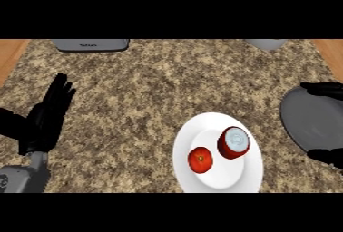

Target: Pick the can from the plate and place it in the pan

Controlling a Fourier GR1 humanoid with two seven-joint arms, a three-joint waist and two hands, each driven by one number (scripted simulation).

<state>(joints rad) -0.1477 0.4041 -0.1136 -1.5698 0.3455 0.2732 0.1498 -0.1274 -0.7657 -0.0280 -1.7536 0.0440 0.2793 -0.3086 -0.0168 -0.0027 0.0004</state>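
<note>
Head view: speckled granite counter (154, 86) with wooden edges bears white plate (201, 174).

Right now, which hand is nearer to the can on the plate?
The right hand. It shows at the view's right edge by the pan, just right of the can. The left hand rests open far to the left.

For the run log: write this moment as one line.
can: on white plate, beside tomato | pan: right edge | left hand: open, resting | right hand: at pan, fingers unclear
</note>
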